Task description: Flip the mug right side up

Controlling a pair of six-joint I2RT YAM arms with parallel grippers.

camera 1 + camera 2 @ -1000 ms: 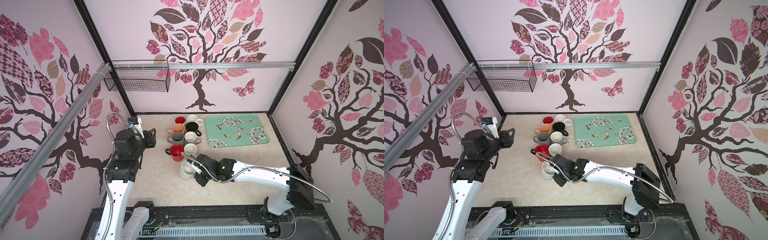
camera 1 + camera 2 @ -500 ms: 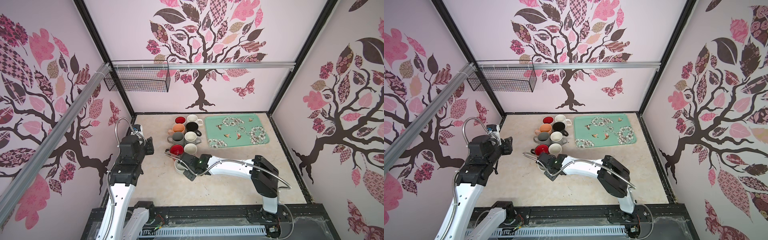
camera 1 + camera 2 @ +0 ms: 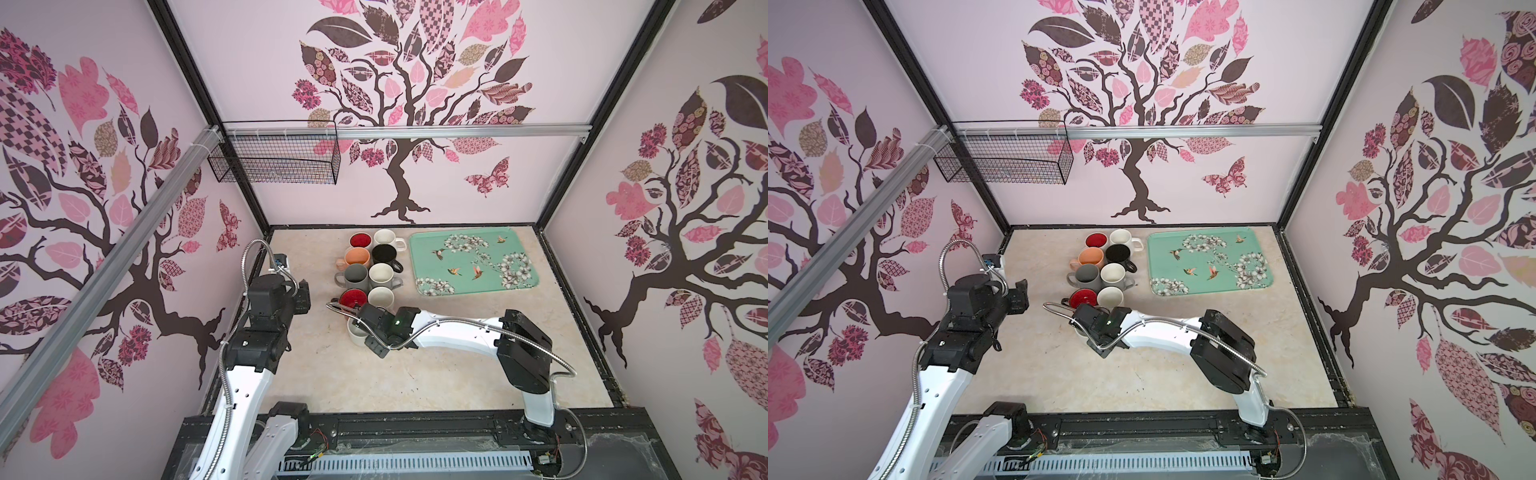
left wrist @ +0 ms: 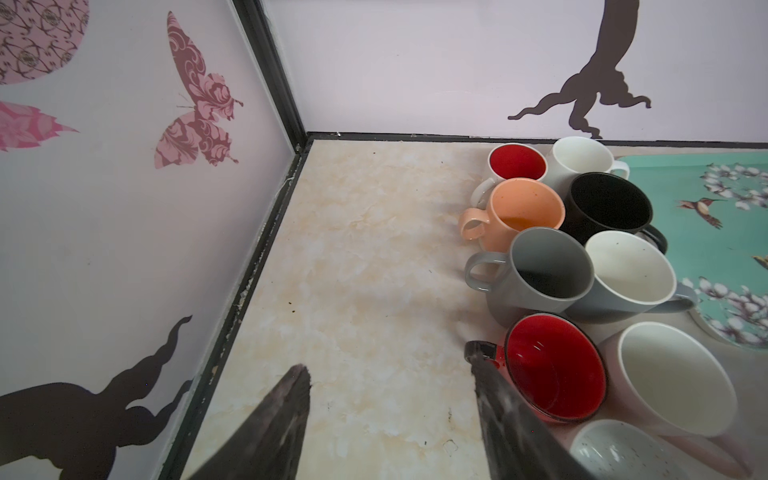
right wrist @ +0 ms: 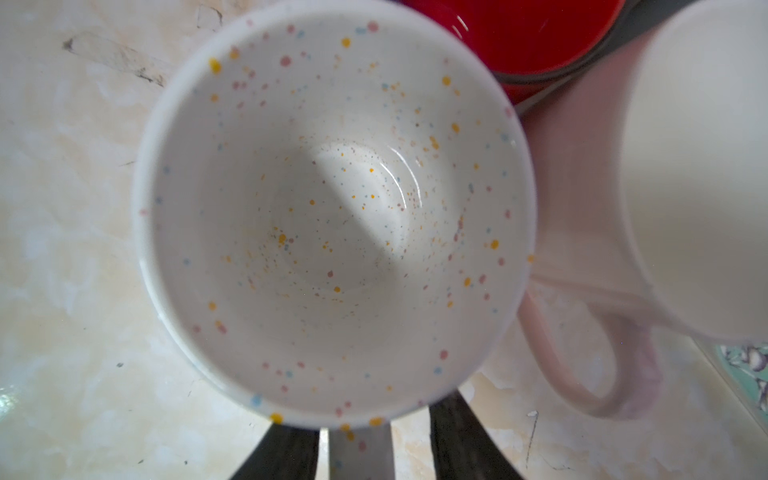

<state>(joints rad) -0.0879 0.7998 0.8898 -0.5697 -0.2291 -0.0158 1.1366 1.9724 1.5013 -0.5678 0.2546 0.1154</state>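
Note:
The mug (image 5: 332,208), white with coloured speckles, stands right side up on the table with its mouth facing up. In a top view the mug (image 3: 356,332) sits just in front of the red mug (image 3: 353,298), half hidden under my right wrist. My right gripper (image 5: 370,440) is open, and its fingers (image 5: 457,436) straddle the mug's handle (image 5: 359,453) with gaps on both sides. My left gripper (image 4: 388,361) is open over bare table, holding nothing. In both top views the left gripper (image 3: 303,295) (image 3: 1019,297) is left of the mugs.
Several upright mugs stand in two rows behind the speckled one, among them a pink mug (image 5: 582,187) close beside it. A green flowered tray (image 3: 419,257) lies to their right. A wire basket (image 3: 274,164) hangs on the back wall.
My right gripper carried the mug a little left and back to the mug rows, then its jaws parted from the handle. My left gripper opened wider.

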